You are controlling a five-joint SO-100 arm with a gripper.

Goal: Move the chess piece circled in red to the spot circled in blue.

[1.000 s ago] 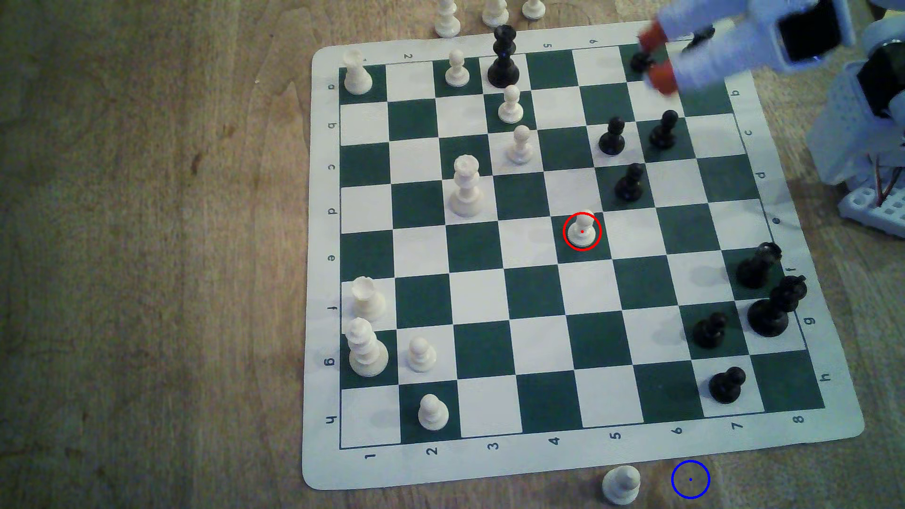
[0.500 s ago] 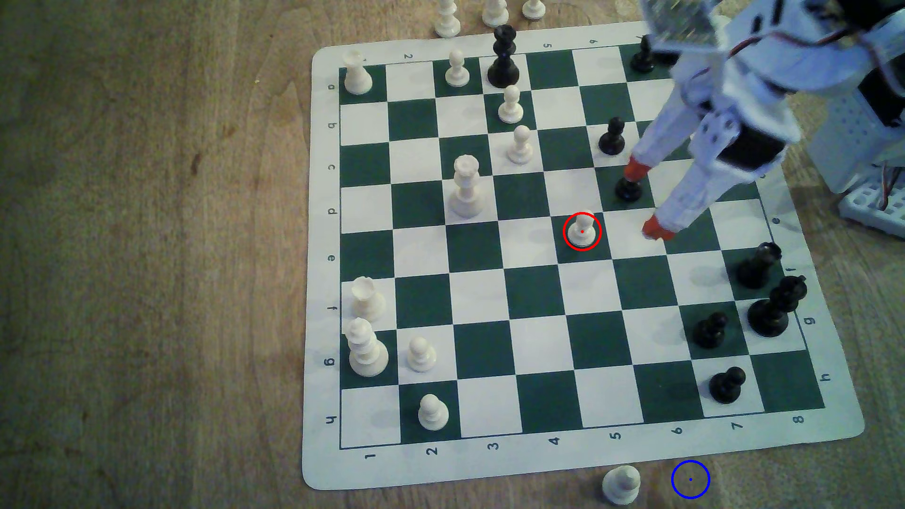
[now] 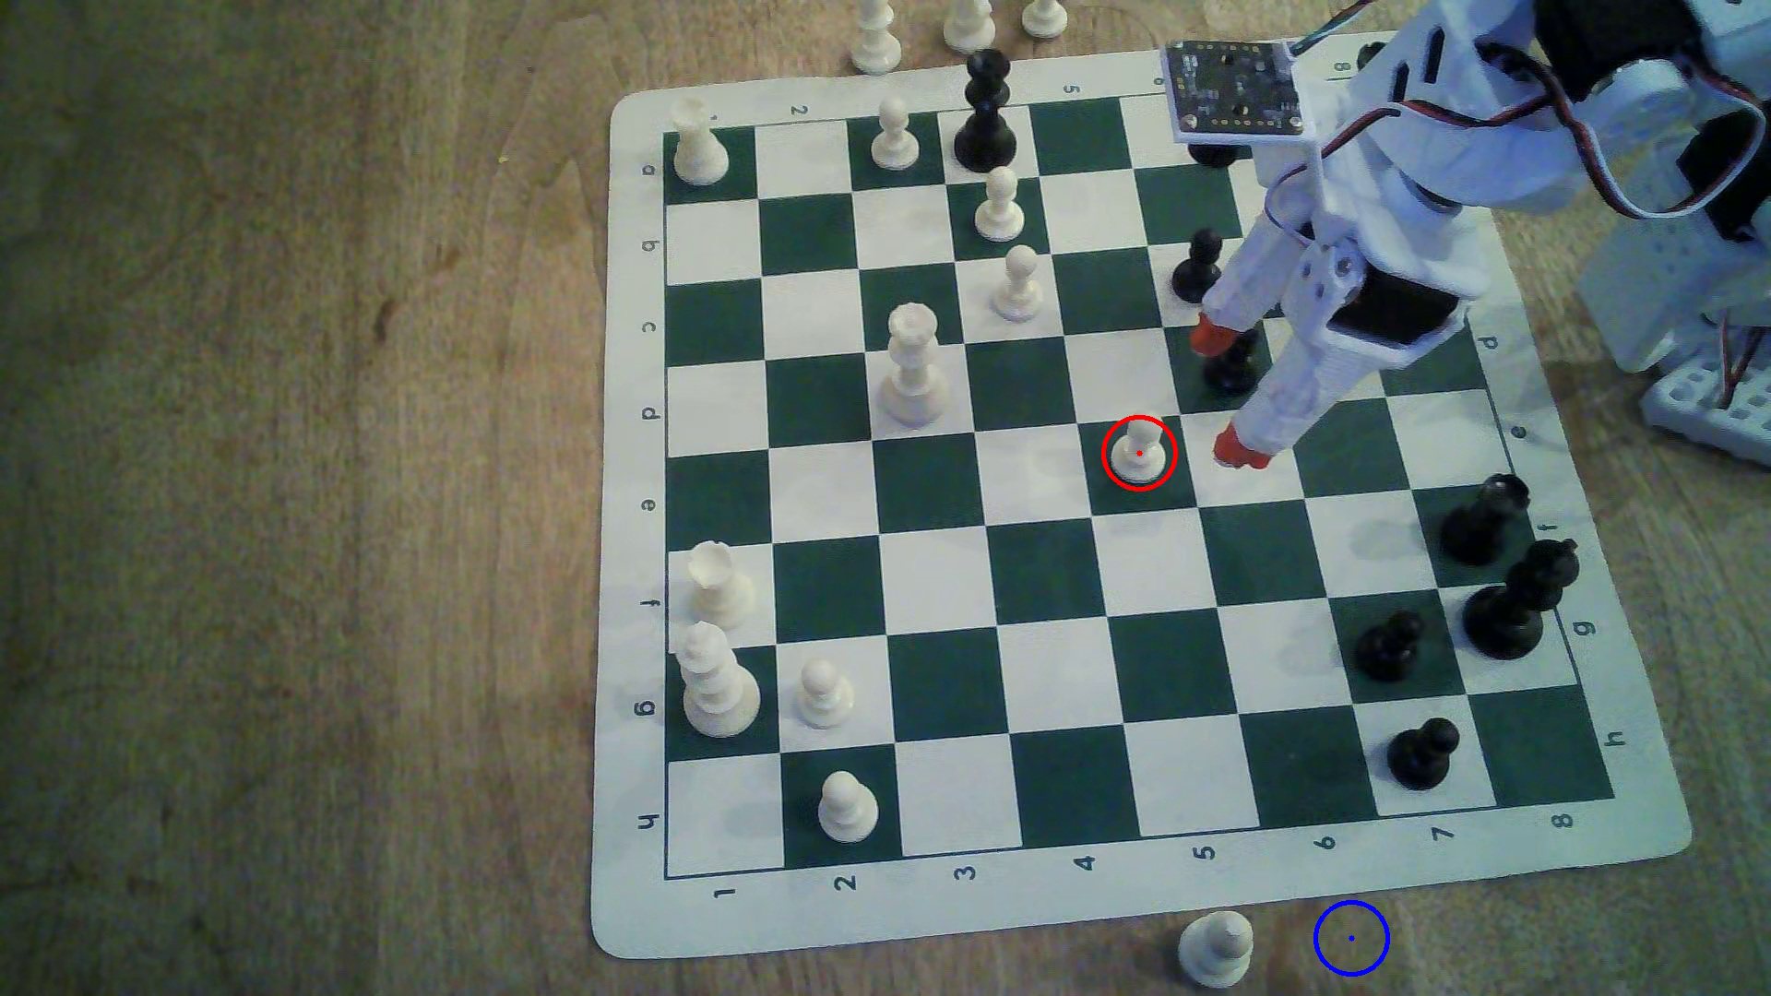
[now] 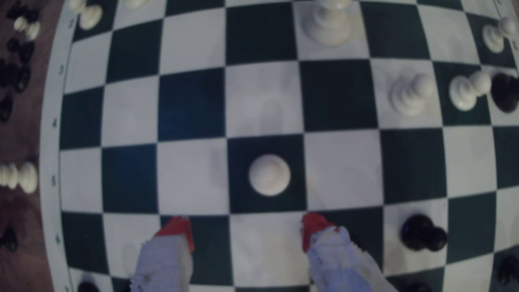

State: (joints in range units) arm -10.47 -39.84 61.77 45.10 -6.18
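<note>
The chess piece, a small cream-white pawn ringed in red, stands upright on a dark square near the board's middle; from the wrist view I look almost straight down on its round head. My gripper hangs open just to the exterior view's right of it, red fingertips apart and holding nothing. In the wrist view the gripper frames the square beside the pawn. The spot, a blue ring on bare wood, lies off the board's near edge.
A black pawn stands close beside one of my fingers, another black pawn just behind. A tall white piece stands to the exterior view's left. A white piece stands beside the blue ring. Black pieces crowd the board's right edge.
The arm has swung from the board's far right corner down toward the ringed pawn; in the last half second the open fingers shifted slightly to the exterior view's left. No piece has moved.
</note>
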